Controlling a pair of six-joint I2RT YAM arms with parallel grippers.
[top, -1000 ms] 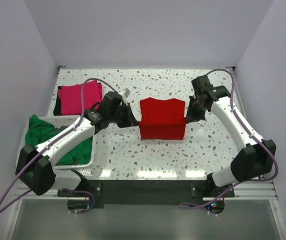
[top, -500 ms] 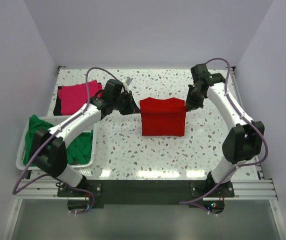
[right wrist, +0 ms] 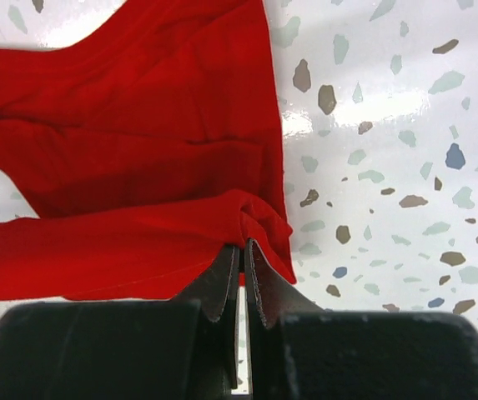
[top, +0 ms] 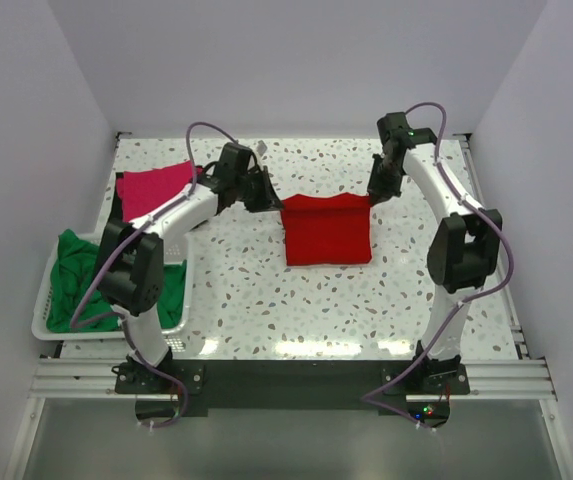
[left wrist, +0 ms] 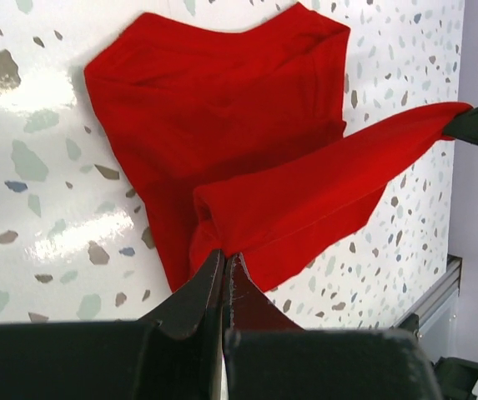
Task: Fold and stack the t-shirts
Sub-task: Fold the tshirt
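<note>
The red t-shirt (top: pixel 326 230) lies partly folded at the table's middle, its near edge lifted and stretched between both grippers. My left gripper (top: pixel 269 198) is shut on the left corner of that edge (left wrist: pixel 222 242). My right gripper (top: pixel 373 196) is shut on the right corner (right wrist: pixel 251 229). In both wrist views the raised red band (left wrist: pixel 330 183) hangs above the rest of the shirt (right wrist: pixel 130 125). A magenta-pink t-shirt (top: pixel 151 190) lies folded at the far left on something dark. A green t-shirt (top: pixel 81 270) fills the basket.
A white laundry basket (top: pixel 181 330) stands at the near left edge of the speckled table (top: pixel 266 300). White walls close in the table at the back and both sides. Both arms reach far across the table.
Both grippers have carried the red shirt's held edge away from the arm bases toward the far side, drawing the fold over. The arms are more stretched out than before.
</note>
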